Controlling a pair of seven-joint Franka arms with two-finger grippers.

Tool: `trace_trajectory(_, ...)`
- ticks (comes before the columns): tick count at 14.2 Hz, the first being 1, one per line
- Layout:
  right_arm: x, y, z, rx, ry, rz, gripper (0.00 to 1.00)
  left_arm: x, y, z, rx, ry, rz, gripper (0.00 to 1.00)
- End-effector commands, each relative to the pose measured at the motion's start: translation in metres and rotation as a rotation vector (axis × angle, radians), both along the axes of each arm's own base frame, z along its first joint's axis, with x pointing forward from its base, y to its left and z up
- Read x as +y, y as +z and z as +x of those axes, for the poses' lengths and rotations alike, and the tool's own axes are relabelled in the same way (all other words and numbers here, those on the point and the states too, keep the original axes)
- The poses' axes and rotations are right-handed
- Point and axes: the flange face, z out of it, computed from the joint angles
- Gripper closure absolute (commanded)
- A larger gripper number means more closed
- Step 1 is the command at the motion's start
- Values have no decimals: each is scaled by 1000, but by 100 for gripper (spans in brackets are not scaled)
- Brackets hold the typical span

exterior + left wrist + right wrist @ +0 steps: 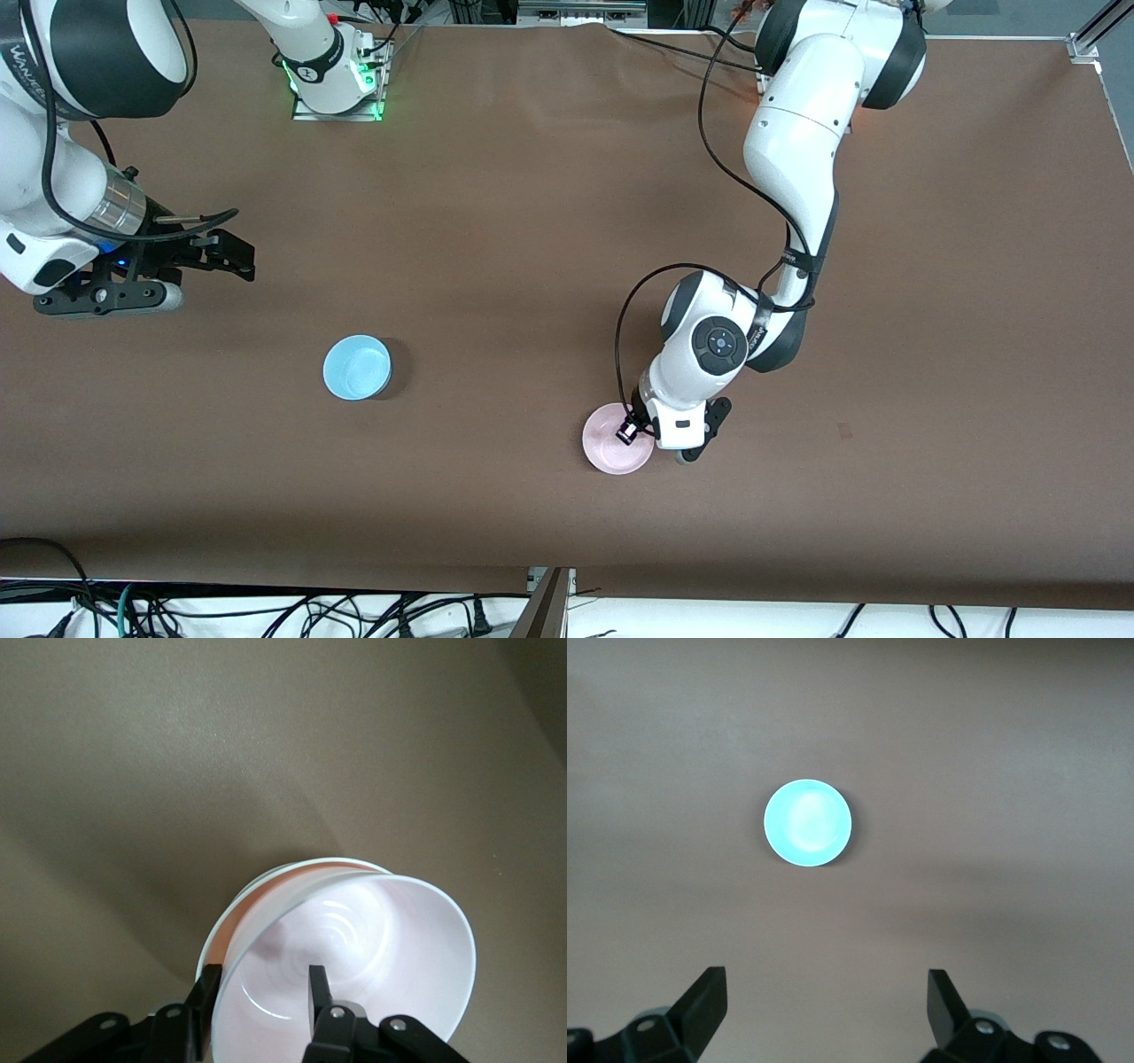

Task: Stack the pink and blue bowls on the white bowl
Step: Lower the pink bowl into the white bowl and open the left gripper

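The pale pink bowl (611,445) sits nested on the white bowl, slightly tilted. In the left wrist view only a sliver of the white bowl's rim (282,870) shows under the pink bowl (372,939). My left gripper (657,441) is down at the pink bowl's edge. Its fingers (261,973) stand apart astride the rim, one outside and one inside. The light blue bowl (356,367) stands alone on the table toward the right arm's end and also shows in the right wrist view (807,822). My right gripper (232,257) waits open and empty, up over the table near that end (827,979).
The brown table top (532,221) carries only the bowls. The right arm's base plate (337,97) stands at the edge farthest from the front camera. Cables hang along the near edge.
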Motion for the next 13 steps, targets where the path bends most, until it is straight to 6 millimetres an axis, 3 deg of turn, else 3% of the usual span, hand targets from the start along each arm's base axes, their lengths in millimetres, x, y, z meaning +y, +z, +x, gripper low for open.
trace_trajectory(1,-1,5,2,-7,8,-1,0,14,13,8,7,-38,34,51)
trace_trajectory(4,-1,5,2,-7,8,-1,0,37,13,12,58,-97,82,51)
trace_trajectory(8,-1,5,2,-8,8,-2,0,50,33,21,60,-107,100,51)
trace_trajectory(11,-1,5,2,-7,8,-1,0,65,37,22,57,-301,172,49)
trace_trajectory(13,-1,5,2,-7,8,-1,0,74,38,24,67,-343,191,49)
